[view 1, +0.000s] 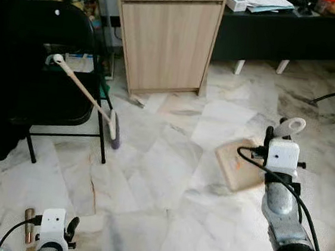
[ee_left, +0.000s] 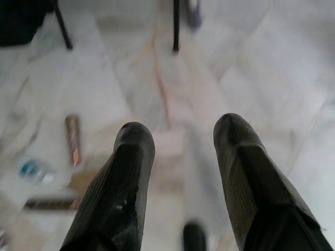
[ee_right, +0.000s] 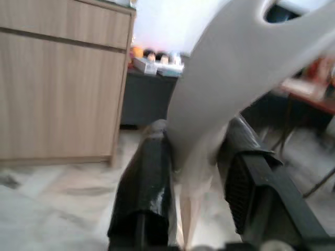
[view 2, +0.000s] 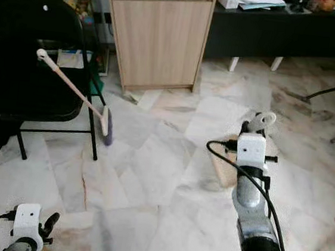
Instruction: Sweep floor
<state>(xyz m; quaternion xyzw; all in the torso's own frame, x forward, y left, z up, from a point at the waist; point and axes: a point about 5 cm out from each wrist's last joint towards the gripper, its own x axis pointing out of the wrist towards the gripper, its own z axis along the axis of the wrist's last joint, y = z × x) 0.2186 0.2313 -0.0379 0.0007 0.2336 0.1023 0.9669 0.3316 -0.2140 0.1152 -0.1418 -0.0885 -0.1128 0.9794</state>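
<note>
At the robot's left, the left claw hangs well above the floor with its fingers apart and nothing between them; a few small bits of litter lie on the tiles beside it. Out in front, the right claw is clamped on the pale handle of a dustpan, whose flat tan pan rests on the floor ahead of that arm. Across the tiles, well apart from both claws, the broom leans with its handle tip against the black chair and its bristle head down by the chair's front leg, near the wooden cabinet. As I judge it, sweeping needs that broom in the free left claw, so the sensible move is to bring it to the handle's upper part, close firmly there, and lift the broom clear of the chair without catching the leg, while the right keeps the pan's lip flat to the floor.
</note>
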